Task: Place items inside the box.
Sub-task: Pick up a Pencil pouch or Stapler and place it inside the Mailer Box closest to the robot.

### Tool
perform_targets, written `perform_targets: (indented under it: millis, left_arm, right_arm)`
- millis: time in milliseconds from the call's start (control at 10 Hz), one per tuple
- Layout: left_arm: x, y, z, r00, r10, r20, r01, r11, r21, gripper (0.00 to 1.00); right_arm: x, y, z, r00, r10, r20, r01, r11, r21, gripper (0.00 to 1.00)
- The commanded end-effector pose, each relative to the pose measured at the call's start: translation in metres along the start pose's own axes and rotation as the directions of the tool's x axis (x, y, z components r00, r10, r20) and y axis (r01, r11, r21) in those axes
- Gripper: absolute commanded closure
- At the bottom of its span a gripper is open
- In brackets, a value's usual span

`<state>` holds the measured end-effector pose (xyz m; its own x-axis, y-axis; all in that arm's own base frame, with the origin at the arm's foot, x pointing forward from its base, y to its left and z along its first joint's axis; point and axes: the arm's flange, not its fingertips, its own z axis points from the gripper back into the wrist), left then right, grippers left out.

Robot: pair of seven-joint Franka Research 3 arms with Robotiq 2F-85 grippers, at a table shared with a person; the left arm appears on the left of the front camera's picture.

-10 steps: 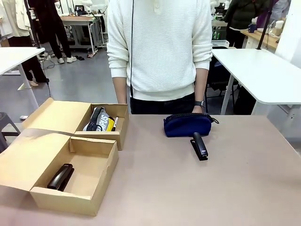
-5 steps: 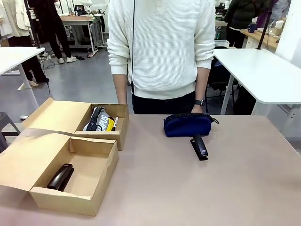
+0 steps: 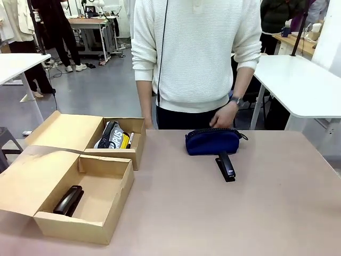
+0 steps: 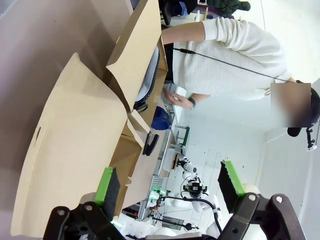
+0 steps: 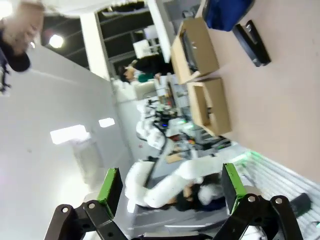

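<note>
Left gripper point(image 4: 169, 182), fingers spread apart with nothing between them, is close to an open cardboard box point(image 4: 75, 150). Farther past its fingertips lie a black stapler point(image 4: 150, 144) and a navy pouch point(image 4: 161, 118). Right gripper point(image 5: 170, 184), likewise apart, is well away from that stapler and pouch. Seen from the front, the navy pouch lies lengthwise across the table, and the stapler points from it toward the robot's side. A second stapler point(image 3: 68, 200) lies in the nearer of two boxes. The far box holds a grey pouch point(image 3: 110, 136) (white lettering, too small to read).
</note>
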<state>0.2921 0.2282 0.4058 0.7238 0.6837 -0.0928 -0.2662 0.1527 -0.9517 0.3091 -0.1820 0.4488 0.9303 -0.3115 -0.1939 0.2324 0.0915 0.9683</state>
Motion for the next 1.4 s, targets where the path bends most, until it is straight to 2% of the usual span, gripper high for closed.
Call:
perform_targets:
  millis: [0,100,200,300,400,500,600,700,900,1300]
  left_arm:
    - [-0.001,0.000,0.002,1.000,-0.020,-0.011,0.020,1.000,-0.003,0.00]
    - [-0.001,0.000,0.002,1.000,-0.020,-0.011,0.020,1.000,-0.003,0.00]
    - [-0.001,0.000,0.002,1.000,-0.020,-0.011,0.020,1.000,-0.003,0.00]
    - [-0.001,0.000,0.002,1.000,-0.020,-0.011,0.020,1.000,-0.003,0.00]
    - [-0.001,0.000,0.002,1.000,-0.020,-0.011,0.020,1.000,-0.003,0.00]
    - [-0.001,0.000,0.002,1.000,-0.020,-0.011,0.020,1.000,-0.003,0.00]
    - [-0.001,0.000,0.002,1.000,-0.020,-0.011,0.020,1.000,-0.003,0.00]
    - [-0.001,0.000,0.002,1.000,-0.020,-0.011,0.020,1.000,-0.003,0.00]
    - [-0.001,0.000,0.002,1.000,-0.020,-0.011,0.020,1.000,-0.003,0.00]
    - [-0.001,0.000,0.002,1.000,-0.020,-0.011,0.020,1.000,-0.003,0.00]
  right_arm:
    - [0.013,0.014,-0.027,0.961,0.269,-0.067,-0.277,0.940,-0.199,0.00]
    - [0.041,0.027,-0.060,0.914,0.357,-0.190,-0.399,0.874,-0.277,0.00]
    - [0.064,0.039,-0.105,0.845,0.452,-0.288,-0.529,0.788,-0.315,0.00]
    - [0.071,0.045,-0.113,0.828,0.404,-0.388,-0.522,0.808,-0.272,0.00]
    - [0.069,0.049,-0.074,0.835,0.431,-0.343,-0.498,0.857,-0.135,0.00]
    - [0.058,0.043,-0.022,0.848,0.443,-0.290,-0.476,0.878,-0.049,0.00]
    - [0.035,0.025,0.024,0.842,0.494,-0.214,-0.511,0.859,-0.027,0.00]
    - [0.015,0.008,0.049,0.809,0.566,-0.160,-0.573,0.819,0.002,0.00]
    - [-0.002,-0.015,0.070,0.739,0.672,-0.059,-0.669,0.741,0.053,0.00]
    - [0.018,-0.002,0.044,0.791,0.609,-0.055,-0.609,0.793,0.024,0.00]
